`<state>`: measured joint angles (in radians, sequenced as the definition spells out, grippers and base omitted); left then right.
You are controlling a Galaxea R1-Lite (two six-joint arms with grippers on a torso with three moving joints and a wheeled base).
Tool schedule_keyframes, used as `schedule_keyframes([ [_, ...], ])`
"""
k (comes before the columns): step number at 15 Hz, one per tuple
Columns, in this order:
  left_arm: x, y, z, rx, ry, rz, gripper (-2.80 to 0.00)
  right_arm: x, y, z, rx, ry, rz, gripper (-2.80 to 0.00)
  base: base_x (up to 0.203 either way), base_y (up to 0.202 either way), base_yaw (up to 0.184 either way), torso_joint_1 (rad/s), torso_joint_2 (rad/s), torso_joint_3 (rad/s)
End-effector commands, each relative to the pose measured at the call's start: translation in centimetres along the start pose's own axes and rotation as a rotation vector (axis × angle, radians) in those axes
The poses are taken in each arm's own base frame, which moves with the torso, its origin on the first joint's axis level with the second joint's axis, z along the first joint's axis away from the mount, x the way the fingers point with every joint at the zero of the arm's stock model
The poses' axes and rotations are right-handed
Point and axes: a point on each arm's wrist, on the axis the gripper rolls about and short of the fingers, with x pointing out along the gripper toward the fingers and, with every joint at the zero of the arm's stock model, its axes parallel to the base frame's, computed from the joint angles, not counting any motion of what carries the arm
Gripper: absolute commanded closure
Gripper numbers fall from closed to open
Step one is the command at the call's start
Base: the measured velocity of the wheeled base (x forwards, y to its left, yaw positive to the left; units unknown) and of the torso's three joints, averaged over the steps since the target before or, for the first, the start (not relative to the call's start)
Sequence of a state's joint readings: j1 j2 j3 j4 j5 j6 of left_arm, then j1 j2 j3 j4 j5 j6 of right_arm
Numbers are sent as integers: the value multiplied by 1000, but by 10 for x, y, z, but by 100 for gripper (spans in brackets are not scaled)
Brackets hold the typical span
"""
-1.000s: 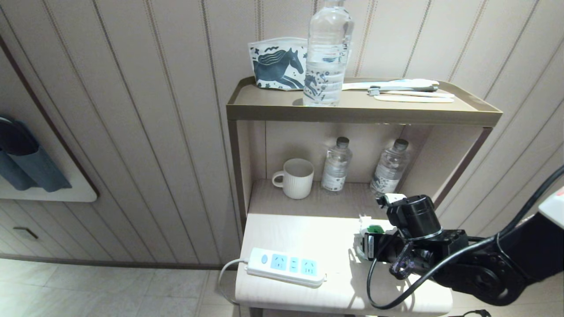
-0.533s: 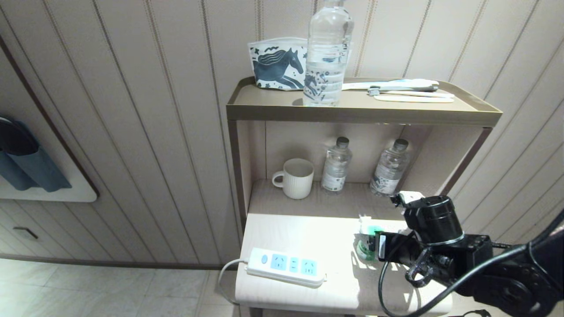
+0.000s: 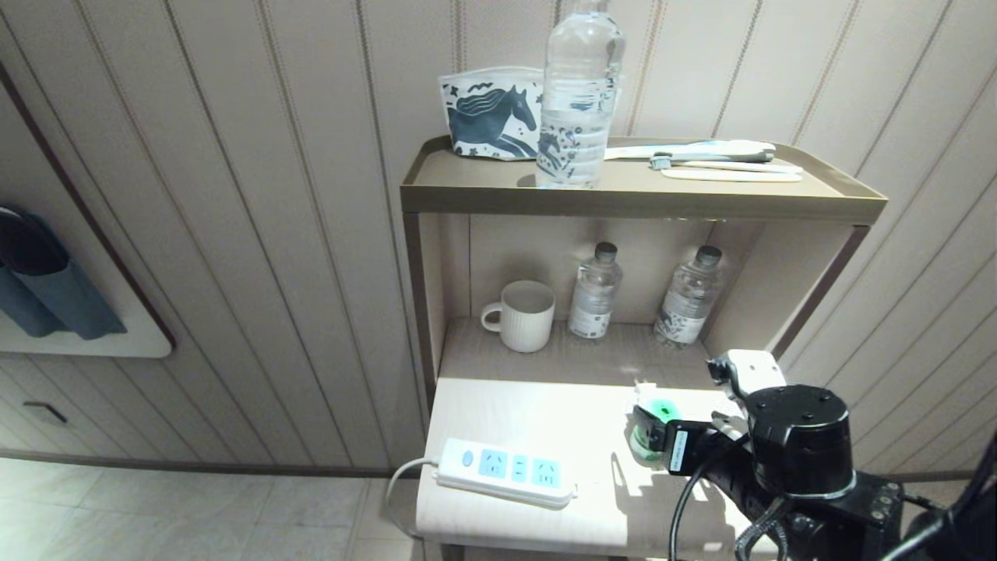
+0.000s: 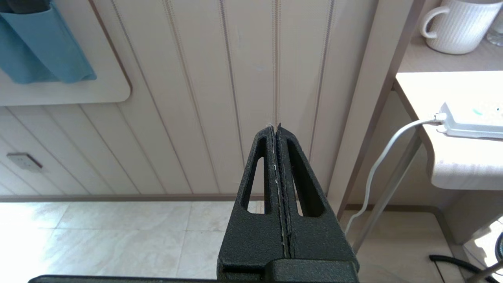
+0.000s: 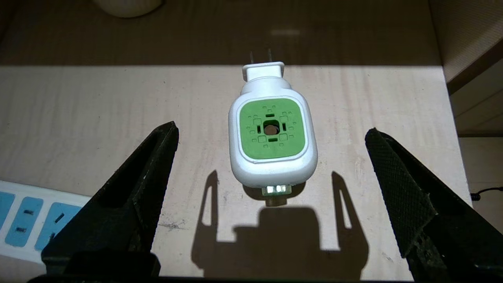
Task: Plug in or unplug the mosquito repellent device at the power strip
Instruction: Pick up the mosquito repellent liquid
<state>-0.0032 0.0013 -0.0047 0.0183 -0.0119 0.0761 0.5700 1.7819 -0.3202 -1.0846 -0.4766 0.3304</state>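
I see the right end effector (image 5: 271, 173) with its two black fingers (image 5: 133, 184) spread wide, and they grip nothing. It hangs above the light wooden worktop (image 3: 545, 421), pointing forward and slanting down. Directly under it, between the two fingers but touching neither of them, the mosquito repellent device (image 5: 272, 129) lies flat on the worktop. From above I look at its white rounded head with the green square face, and its two metal prongs point away from the end effector toward the back of the shelf unit. In the head view the device (image 3: 653, 425) shows as a small green and white thing just beside the black wrist of the right arm.

The power strip (image 3: 506, 471) lies flat on the same worktop, well apart from the device, on the left side of the right end effector and near the front edge. Its light-blue sockets are all free, and its white cord (image 4: 385, 157) hangs down over the edge of the worktop.

The left end effector (image 4: 277, 129) is parked low, off the left side of the worktop, and its fingers are pressed together on nothing. In front of it is the panelled wall.

Behind the right end effector, in the lower shelf, stand a white ribbed mug (image 3: 523, 315) and two small water bottles (image 3: 596, 292).
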Motion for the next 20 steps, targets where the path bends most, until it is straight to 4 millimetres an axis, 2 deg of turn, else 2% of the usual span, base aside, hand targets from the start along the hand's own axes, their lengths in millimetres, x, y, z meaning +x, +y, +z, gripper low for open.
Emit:
schedule_keyframes([
  [1,0,0,0,1,0,0,0,16,6,-19,-19,1,-44,-280,0,0,0,0,0,0],
  [3,0,0,0,1,0,0,0,15,12,-23,-23,-53,-93,-280,0,0,0,0,0,0],
  [10,0,0,0,1,0,0,0,16,8,-45,-3,-68,-169,-280,0,0,0,0,0,0],
  [14,0,0,0,1,0,0,0,29,12,-56,-22,-42,-176,-280,0,0,0,0,0,0],
  [20,0,0,0,1,0,0,0,35,22,-54,-28,-61,-153,-280,0,0,0,0,0,0],
])
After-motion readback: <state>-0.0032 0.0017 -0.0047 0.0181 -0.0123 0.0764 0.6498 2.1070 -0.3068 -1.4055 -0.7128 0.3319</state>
